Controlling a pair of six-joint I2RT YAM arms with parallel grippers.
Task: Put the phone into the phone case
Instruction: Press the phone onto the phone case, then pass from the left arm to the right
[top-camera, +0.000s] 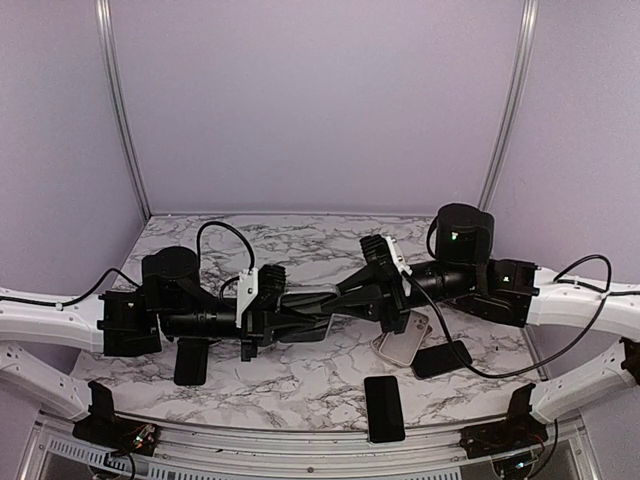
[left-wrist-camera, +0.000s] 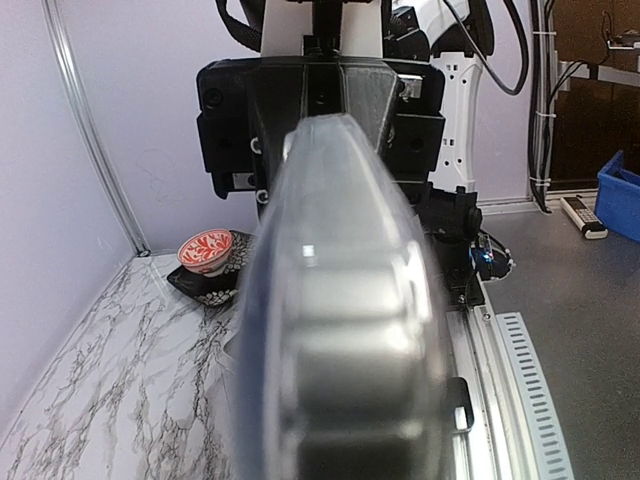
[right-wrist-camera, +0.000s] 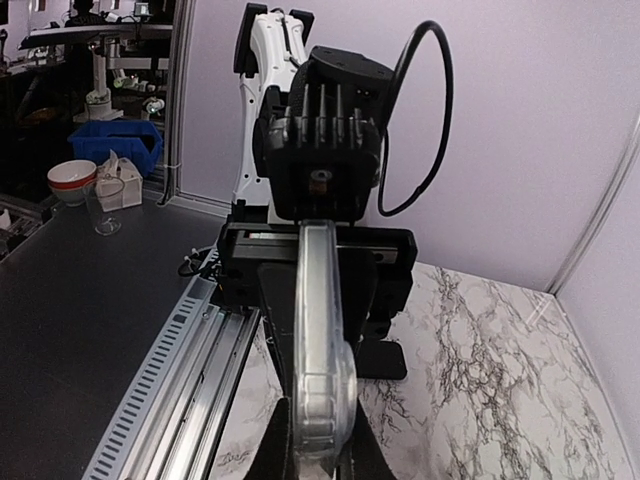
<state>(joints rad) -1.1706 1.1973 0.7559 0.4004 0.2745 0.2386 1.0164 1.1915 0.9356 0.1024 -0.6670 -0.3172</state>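
A clear phone case is held edge-on above the table between both grippers; it also shows in the top view. In the left wrist view it fills the middle as a blurred clear shell around a grey slab; I cannot tell whether that slab is the phone. My right gripper is shut on one end, its fingers flanking the case. My left gripper grips the other end; its fingers are hidden in its own view. The right gripper faces it.
A white phone-like slab and a black slab lie under the right arm. Another black slab lies at the front edge, one more under the left arm. A red bowl on a dark saucer stands by the wall.
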